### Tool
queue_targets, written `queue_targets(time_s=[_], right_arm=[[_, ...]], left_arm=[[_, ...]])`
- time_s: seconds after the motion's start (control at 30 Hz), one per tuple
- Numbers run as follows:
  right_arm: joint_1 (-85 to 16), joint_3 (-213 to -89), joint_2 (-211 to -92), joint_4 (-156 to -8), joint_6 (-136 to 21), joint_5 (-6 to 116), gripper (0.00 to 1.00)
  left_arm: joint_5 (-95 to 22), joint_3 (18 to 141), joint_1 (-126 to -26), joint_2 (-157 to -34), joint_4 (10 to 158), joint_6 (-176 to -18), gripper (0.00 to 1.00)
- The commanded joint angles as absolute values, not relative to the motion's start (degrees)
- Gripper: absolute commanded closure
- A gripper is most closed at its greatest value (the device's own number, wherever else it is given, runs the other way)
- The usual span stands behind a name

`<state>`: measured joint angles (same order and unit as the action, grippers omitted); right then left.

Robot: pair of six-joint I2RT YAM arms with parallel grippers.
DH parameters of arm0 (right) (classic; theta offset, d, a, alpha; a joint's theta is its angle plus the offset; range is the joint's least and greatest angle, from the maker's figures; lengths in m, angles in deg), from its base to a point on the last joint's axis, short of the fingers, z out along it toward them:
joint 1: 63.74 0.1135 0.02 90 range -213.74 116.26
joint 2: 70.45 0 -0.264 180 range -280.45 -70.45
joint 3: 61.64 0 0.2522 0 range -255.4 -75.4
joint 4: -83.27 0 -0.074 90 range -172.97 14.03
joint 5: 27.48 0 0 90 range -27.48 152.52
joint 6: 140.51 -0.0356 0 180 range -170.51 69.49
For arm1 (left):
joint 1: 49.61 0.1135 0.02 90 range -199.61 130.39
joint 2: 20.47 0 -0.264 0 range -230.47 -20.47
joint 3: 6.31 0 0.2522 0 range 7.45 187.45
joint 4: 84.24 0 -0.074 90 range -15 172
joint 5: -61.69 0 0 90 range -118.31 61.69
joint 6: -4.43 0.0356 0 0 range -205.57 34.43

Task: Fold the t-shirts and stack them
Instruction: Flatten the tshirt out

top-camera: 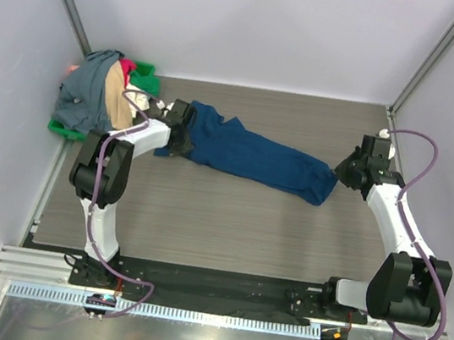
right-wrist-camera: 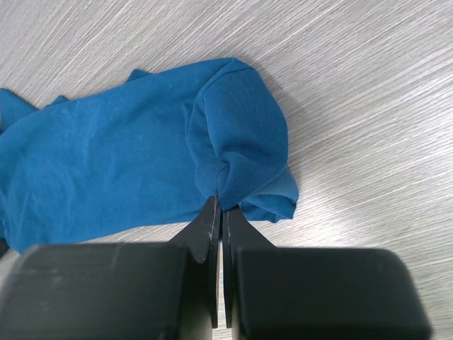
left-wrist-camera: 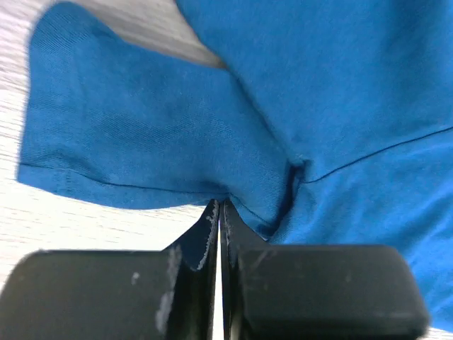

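A navy blue t-shirt (top-camera: 251, 155) lies stretched in a long band across the middle of the table. My left gripper (top-camera: 179, 133) is shut on its left end; in the left wrist view the fingertips pinch a hem near a seam (left-wrist-camera: 221, 205). My right gripper (top-camera: 339, 175) is shut on its right end, pinching a bunched fold of cloth (right-wrist-camera: 241, 152). The white print does not show. A heap of other t-shirts (top-camera: 93, 92), slate-grey, tan and pink, sits at the far left.
The heap rests on a green plastic tray (top-camera: 64, 130) at the table's far left edge. White walls close in the back and sides. A metal rail runs along the near edge by the arm bases.
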<state>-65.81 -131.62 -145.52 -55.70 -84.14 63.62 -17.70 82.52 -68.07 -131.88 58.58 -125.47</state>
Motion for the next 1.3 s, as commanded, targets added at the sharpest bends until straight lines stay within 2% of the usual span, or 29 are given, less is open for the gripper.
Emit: queue_targets(time_s=[0.0, 0.13, 0.27, 0.5, 0.67, 0.8, 0.9, 0.93, 1.03, 1.13, 1.27], right_arm=[[-66.0, -131.9, -141.9, -56.8, -84.2, 63.2, 0.99], [-66.0, -132.8, -138.9, -54.8, -84.3, 61.4, 0.99], [-66.0, -135.6, -134.5, -50.2, -84.2, 62.2, 0.99], [-66.0, -143.3, -123.9, -39.2, -84.4, 61.8, 0.99], [-66.0, -152.6, -119.9, -33.1, -84.0, 64.3, 0.99], [-66.0, -156.6, -121.6, -32.8, -83.9, 65.6, 0.99], [-66.0, -156.2, -124.5, -33.0, -83.6, 65.7, 0.99], [-66.0, -155.6, -124.8, -33.2, -83.6, 65.8, 0.99], [-66.0, -151.0, -123.8, -35.5, -83.5, 65.4, 0.99], [-66.0, -146.9, -123.5, -37.2, -83.2, 65.5, 0.99], [-66.0, -144.8, -125.3, -38.7, -82.9, 65.3, 0.99]], left_arm=[[-14.6, 85.0, -67.9, -128.0, 57.6, -123.5, 1.00], [-13.2, 82.3, -68.1, -117.9, 53.7, -124.0, 1.00], [-11.3, 80.2, -69.2, -101.6, 48.8, -124.4, 1.00], [-10.8, 87.1, -70.3, -84.6, 32.6, -124.9, 1.00], [-11.2, 96.4, -70.4, -80.6, 26.5, -124.1, 1.00], [-11.8, 99.7, -70.4, -83.8, 26.8, -122.8, 1.00], [-15.6, 96.0, -70.4, -87.8, 28.7, -122.7, 0.77], [-16.3, 93.2, -70.4, -88.4, 30.0, -122.7, 0.57], [-18.1, 80.5, -70.4, -89.0, 37.1, -124.0, 0.33], [-21.0, 71.1, -70.4, -91.1, 44.3, -125.2, 0.28], [-22.9, 66.0, -71.0, -96.7, 50.5, -126.2, 0.27]])
